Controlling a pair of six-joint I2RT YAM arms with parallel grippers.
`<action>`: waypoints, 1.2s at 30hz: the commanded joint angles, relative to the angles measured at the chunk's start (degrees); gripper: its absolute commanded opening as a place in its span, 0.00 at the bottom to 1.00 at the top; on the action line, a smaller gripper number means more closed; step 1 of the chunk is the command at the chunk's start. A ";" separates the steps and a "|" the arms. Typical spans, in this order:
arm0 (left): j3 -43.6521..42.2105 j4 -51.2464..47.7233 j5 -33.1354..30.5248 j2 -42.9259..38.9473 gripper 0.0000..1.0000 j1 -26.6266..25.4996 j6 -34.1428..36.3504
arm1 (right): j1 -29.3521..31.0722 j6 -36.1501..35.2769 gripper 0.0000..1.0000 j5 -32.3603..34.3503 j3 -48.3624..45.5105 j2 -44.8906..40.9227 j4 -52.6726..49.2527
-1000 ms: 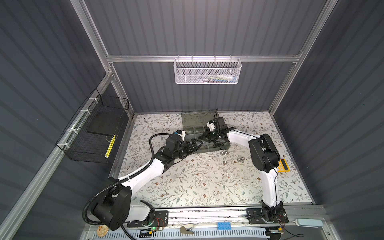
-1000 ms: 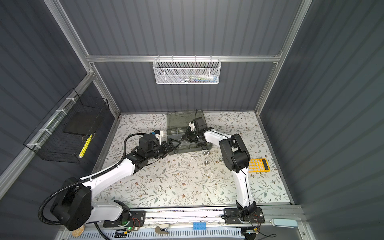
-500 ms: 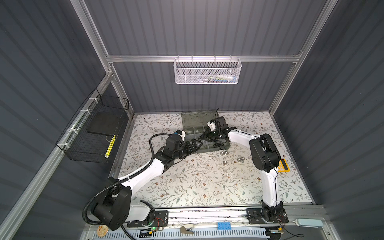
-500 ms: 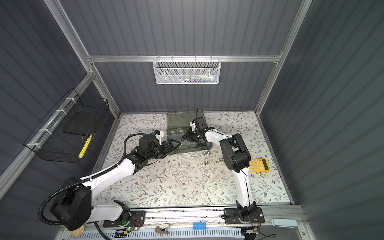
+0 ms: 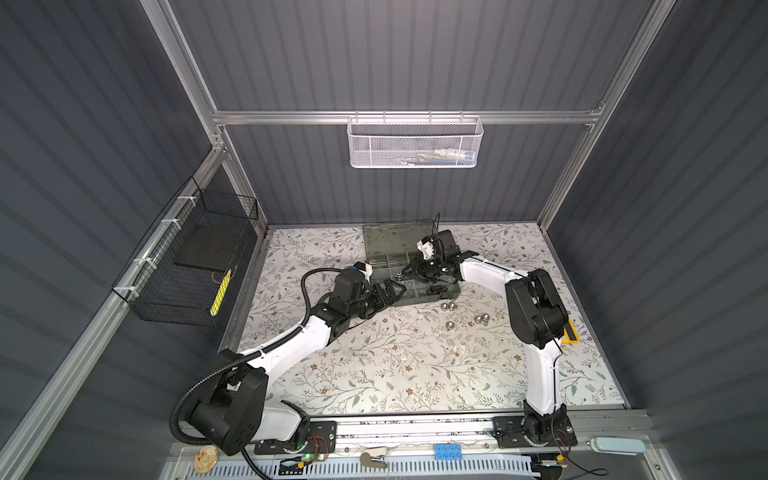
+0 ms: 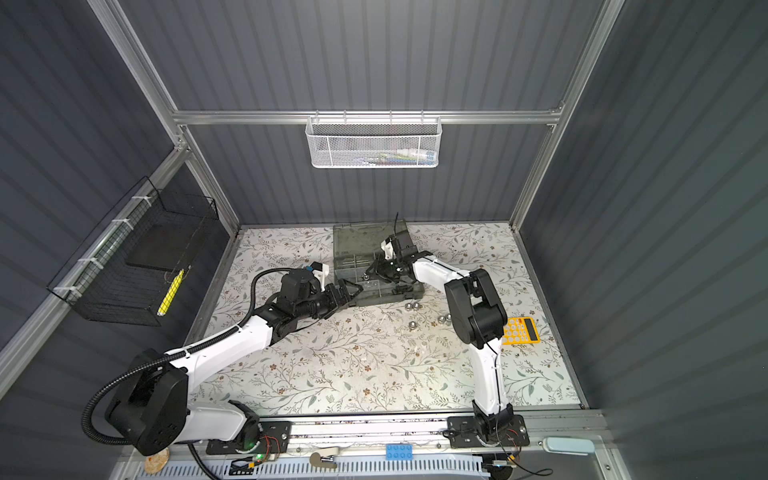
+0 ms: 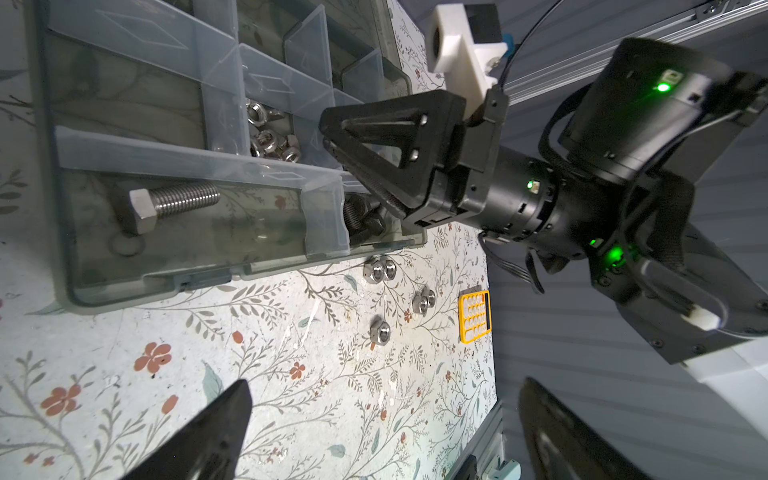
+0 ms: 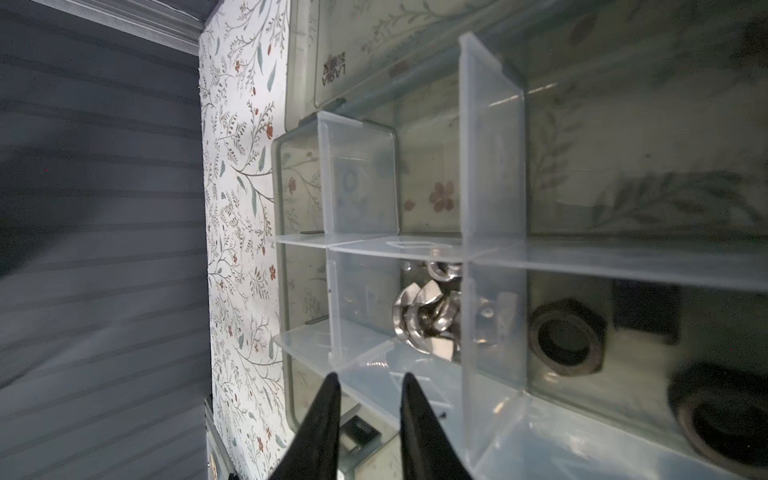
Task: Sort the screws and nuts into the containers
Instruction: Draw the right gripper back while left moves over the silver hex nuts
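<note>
The organiser case (image 5: 415, 301) lies open at the back of the mat, lid laid flat behind it. My right gripper (image 8: 370, 376) hangs over its compartments, open by a narrow gap with nothing between the fingers. Just beyond the tips, one compartment holds silver nuts (image 8: 424, 320); the neighbouring one holds black nuts (image 8: 565, 340). A silver bolt (image 7: 166, 203) lies in a long front compartment. My left gripper (image 7: 386, 384) stands wide open and empty above the mat, by the case's front left corner (image 6: 353, 289). Loose silver nuts (image 5: 448, 306) (image 5: 481, 319) (image 7: 381, 332) lie on the mat in front of the case.
A yellow calculator (image 6: 519, 330) lies at the right, beside the right arm's elbow. A white mesh basket (image 5: 415, 143) hangs on the back wall and a black wire basket (image 5: 195, 266) on the left wall. The floral mat (image 5: 395, 365) stretches toward the front rail.
The right gripper's jaws have parted a little over the case. Both arms have stayed almost where they were.
</note>
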 commanded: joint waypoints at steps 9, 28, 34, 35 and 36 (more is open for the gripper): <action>3.15 -1.77 1.05 0.73 1.00 -1.26 0.82 | -0.68 -2.62 0.35 2.99 -4.08 -8.25 -1.97; 10.36 -6.82 -2.97 7.17 1.00 -10.60 2.51 | -4.59 -5.73 0.53 10.15 -25.48 -30.23 -2.86; 19.50 -17.08 -3.33 16.42 1.00 -14.72 7.13 | -8.76 -5.40 0.67 12.54 -34.39 -38.90 -3.19; 20.84 -18.37 -3.72 17.74 1.00 -15.48 7.76 | -9.49 -5.51 0.70 12.72 -35.70 -40.28 -3.49; 22.23 -19.54 -4.47 19.10 1.00 -16.38 8.46 | -10.36 -5.51 0.74 13.28 -37.12 -41.93 -3.99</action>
